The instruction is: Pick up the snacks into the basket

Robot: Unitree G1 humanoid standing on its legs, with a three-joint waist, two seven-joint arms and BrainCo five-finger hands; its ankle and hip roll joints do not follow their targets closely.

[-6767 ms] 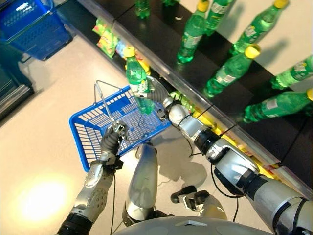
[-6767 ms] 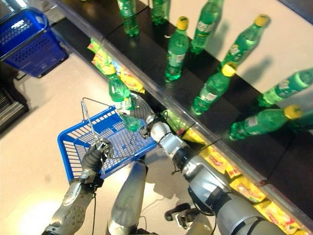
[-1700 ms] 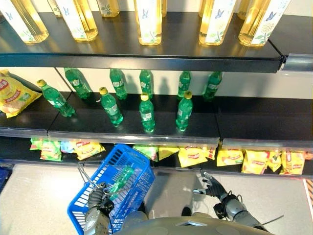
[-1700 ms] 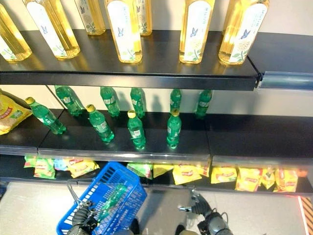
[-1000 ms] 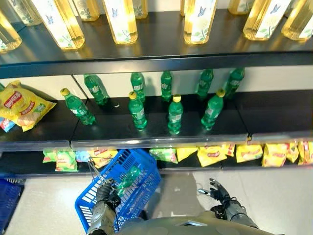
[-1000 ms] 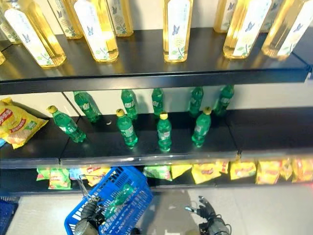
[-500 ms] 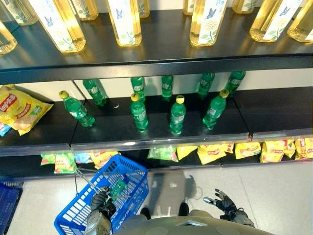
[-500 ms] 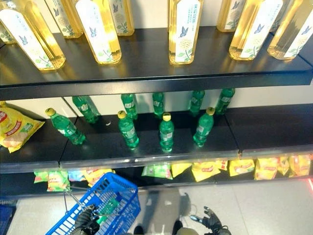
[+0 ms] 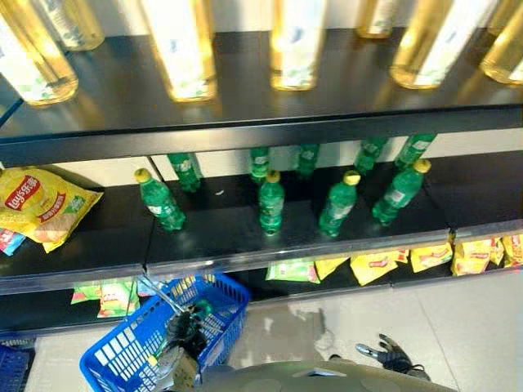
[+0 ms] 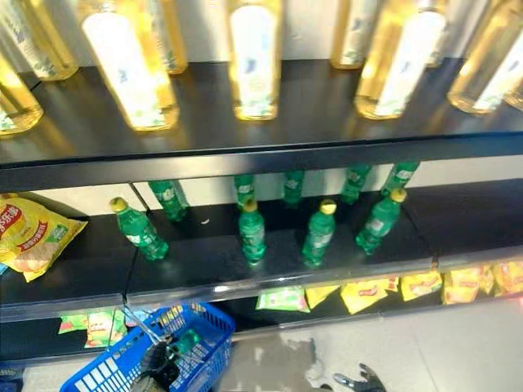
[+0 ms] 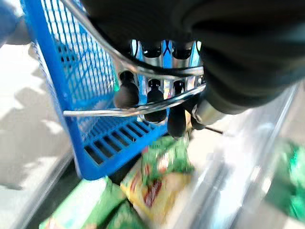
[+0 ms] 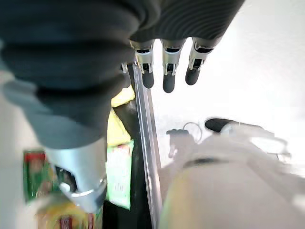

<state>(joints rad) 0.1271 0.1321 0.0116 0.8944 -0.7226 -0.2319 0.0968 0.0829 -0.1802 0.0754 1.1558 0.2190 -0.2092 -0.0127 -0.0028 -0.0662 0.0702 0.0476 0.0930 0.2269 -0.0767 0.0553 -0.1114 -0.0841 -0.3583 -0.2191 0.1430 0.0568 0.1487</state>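
The left hand [image 11: 157, 102] has its fingers curled round the wire handles of the blue basket [image 9: 122, 355] at seven o'clock, a green bottle [image 10: 185, 341] apparently inside. Snack packets [image 9: 372, 265] line the bottom shelf at four o'clock. The right hand [image 12: 164, 67], fingers relaxed and empty, should reach there while the basket stays level.

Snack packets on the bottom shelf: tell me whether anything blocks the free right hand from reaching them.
Nothing visible does. The right hand hangs open low over the floor, and the yellow snack packets lie exposed along the bottom shelf's open front. The left hand grips the blue basket by its wire handle, off to the left.
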